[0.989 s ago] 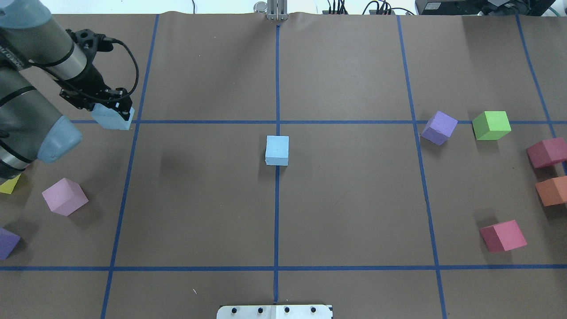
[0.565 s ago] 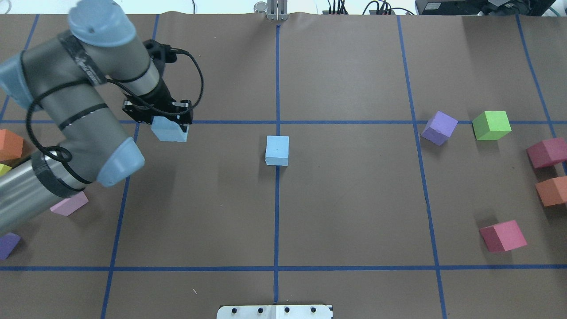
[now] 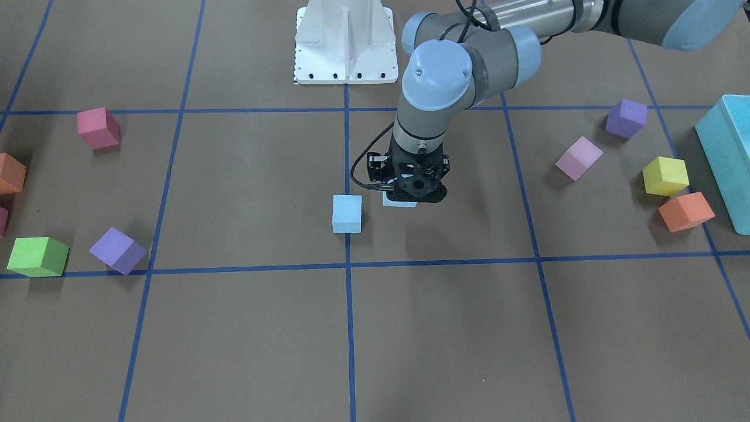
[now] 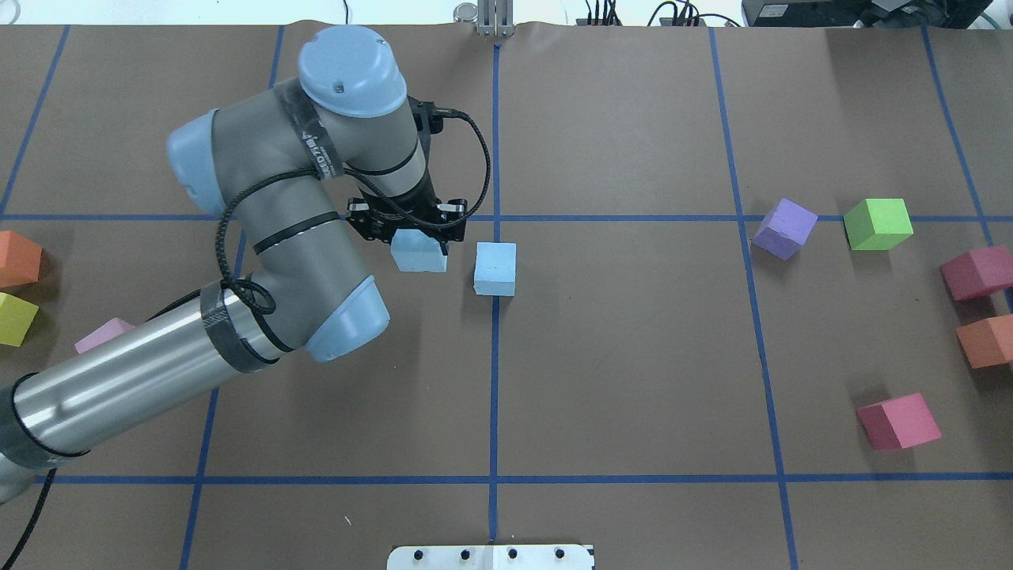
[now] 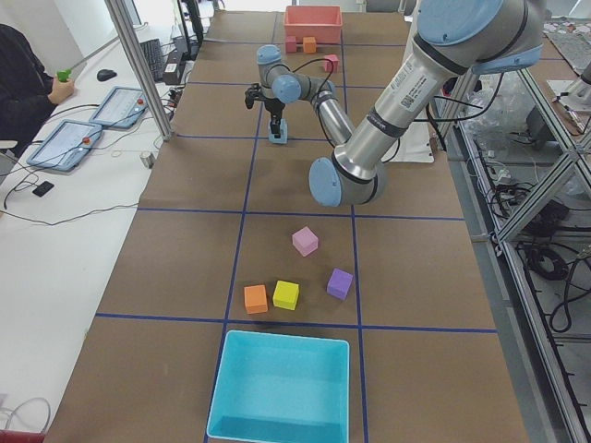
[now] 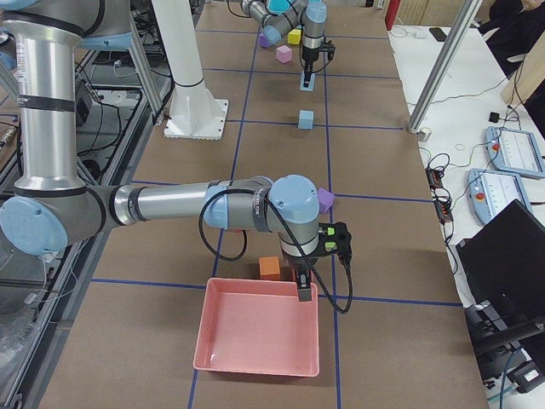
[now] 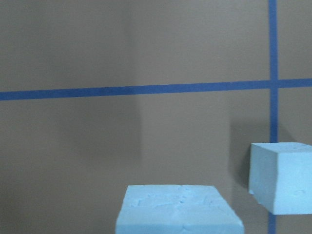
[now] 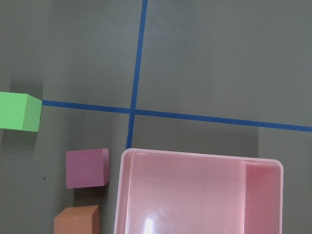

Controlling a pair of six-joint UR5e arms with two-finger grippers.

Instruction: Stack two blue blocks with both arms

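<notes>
One blue block [image 4: 495, 269] rests on the table's centre line; it also shows in the front-facing view [image 3: 347, 214] and at the right of the left wrist view [image 7: 282, 178]. My left gripper [image 4: 417, 241] is shut on the second blue block [image 4: 419, 257] and holds it off the table, just left of the resting one with a small gap. The held block fills the bottom of the left wrist view [image 7: 178, 212]. My right gripper [image 6: 303, 294] hangs over the near rim of a pink tray [image 6: 260, 328]; I cannot tell whether it is open or shut.
Purple [image 4: 783, 228], green [image 4: 877, 224], magenta [image 4: 977, 271], orange [image 4: 985, 340] and red-pink [image 4: 898, 421] cubes lie on the right. Orange [image 4: 17, 257], yellow [image 4: 16, 318] and pink [image 4: 103, 332] cubes lie on the left. A turquoise bin [image 5: 282, 388] stands at the left end.
My left arm has swept right from the table's left edge to the centre, carrying the blue block, and now hangs beside the resting blue block, which has not moved.
</notes>
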